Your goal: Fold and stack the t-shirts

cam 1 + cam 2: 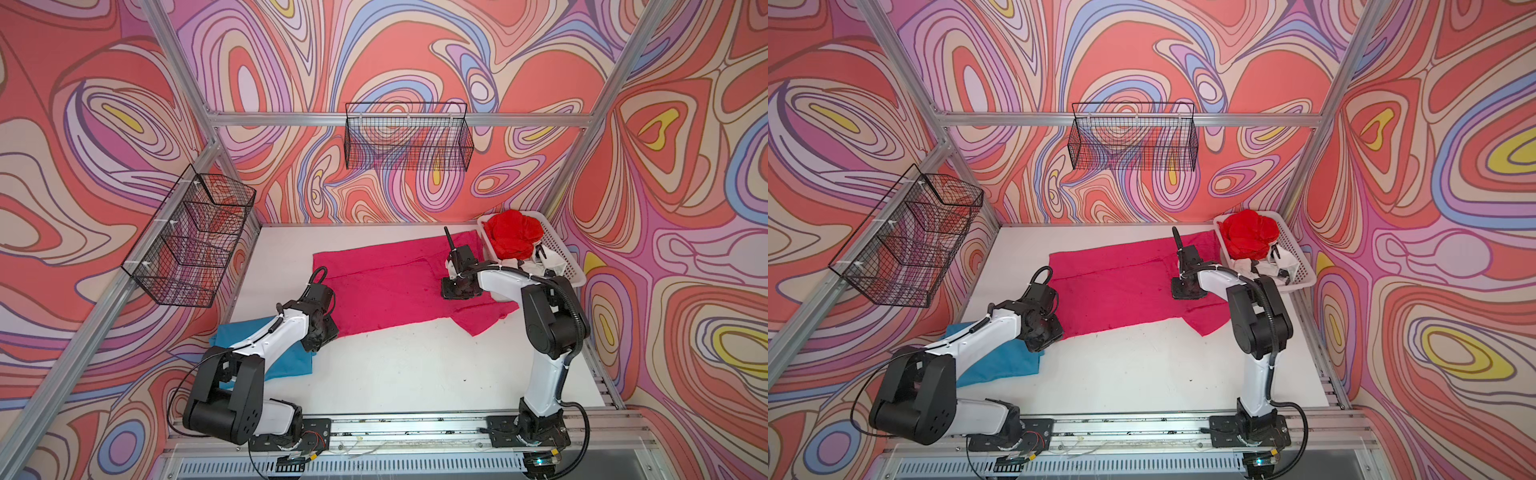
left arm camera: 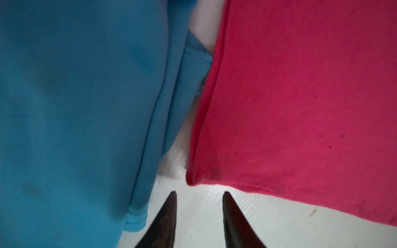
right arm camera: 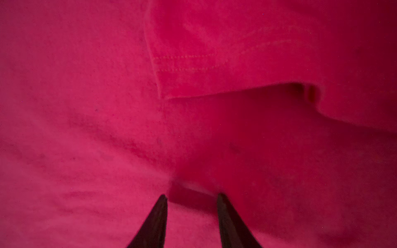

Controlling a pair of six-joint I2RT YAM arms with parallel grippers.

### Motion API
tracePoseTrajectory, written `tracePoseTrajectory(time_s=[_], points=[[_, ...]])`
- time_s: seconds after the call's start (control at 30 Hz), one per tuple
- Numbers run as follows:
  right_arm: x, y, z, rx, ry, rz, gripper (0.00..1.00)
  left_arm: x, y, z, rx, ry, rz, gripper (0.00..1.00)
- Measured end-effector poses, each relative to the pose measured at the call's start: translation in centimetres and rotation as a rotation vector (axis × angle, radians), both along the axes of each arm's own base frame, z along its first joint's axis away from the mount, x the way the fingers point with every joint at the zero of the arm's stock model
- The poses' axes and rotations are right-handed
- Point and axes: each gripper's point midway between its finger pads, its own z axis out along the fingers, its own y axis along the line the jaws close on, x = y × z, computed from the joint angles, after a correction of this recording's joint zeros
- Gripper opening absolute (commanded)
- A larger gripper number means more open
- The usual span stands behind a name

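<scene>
So where does the folding stand? asks Ana.

Early on, says Ben. The magenta-pink t-shirt lies spread across the middle of the desk. In the right wrist view a hemmed sleeve is turned in over its body, while in both top views the near sleeve sticks out flat. It looks only part folded. The teal-blue t-shirt sits at the near left, apparently folded already, half under the left arm.

And the hands?

The left hand hangs over bare desk just off the magenta shirt's corner, its fingers a narrow gap apart with nothing between them. The right hand is low over the magenta cloth near that turned-in sleeve, its fingers likewise a little apart, with no fold visibly pinched.

What is left, then?

Most of it, he judges. The magenta shirt needs finishing and setting on the teal one. Then come the bright red t-shirt and the white t-shirt with black marks, both bundled in the white plastic basket at the far right corner.

Anything in the way?

The teal shirt's edge touches or all but touches the magenta corner, so a pinch there could catch both. The plastic basket crowds the far sleeve. The wire basket on the back wall and the tiered wire basket on the left wall hang well apart from the shirts.
</scene>
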Motion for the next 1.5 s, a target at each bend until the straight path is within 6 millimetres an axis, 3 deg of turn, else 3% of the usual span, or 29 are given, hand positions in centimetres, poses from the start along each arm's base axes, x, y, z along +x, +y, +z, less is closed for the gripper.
tracePoseTrajectory(time_s=[0.37, 0.53, 0.67, 0.83, 1.03, 1.13, 1.3, 1.5], points=[[0.0, 0.0, 0.0, 0.007, -0.001, 0.000, 0.41, 0.7, 0.4, -1.3, 0.041, 0.002, 0.020, 0.28], [0.0, 0.0, 0.1, 0.013, -0.001, 0.001, 0.41, 1.6, 0.1, -1.3, 0.036, -0.027, 0.022, 0.03], [-0.4, -0.1, 0.2, 0.008, 0.014, -0.001, 0.43, 2.1, -0.1, -1.1, 0.033, -0.040, 0.020, 0.00], [-2.0, -1.9, 1.2, -0.003, 0.074, -0.036, 0.46, 2.4, 0.5, 0.2, 0.066, -0.053, 0.023, 0.00], [-3.6, -5.6, 4.1, 0.013, 0.054, -0.135, 0.46, 5.1, 0.8, 3.8, 0.074, -0.157, 0.028, 0.00], [-5.6, -5.8, 3.2, 0.015, 0.091, -0.145, 0.46, 5.6, 1.0, 4.3, 0.075, -0.169, 0.029, 0.00], [-9.7, -6.0, -0.2, 0.014, 0.210, -0.173, 0.46, 5.6, 1.2, 3.8, 0.082, -0.153, 0.023, 0.00], [-11.1, -4.5, -0.1, 0.050, 0.188, -0.177, 0.46, 5.6, 1.2, 3.5, 0.082, -0.145, 0.019, 0.00]])
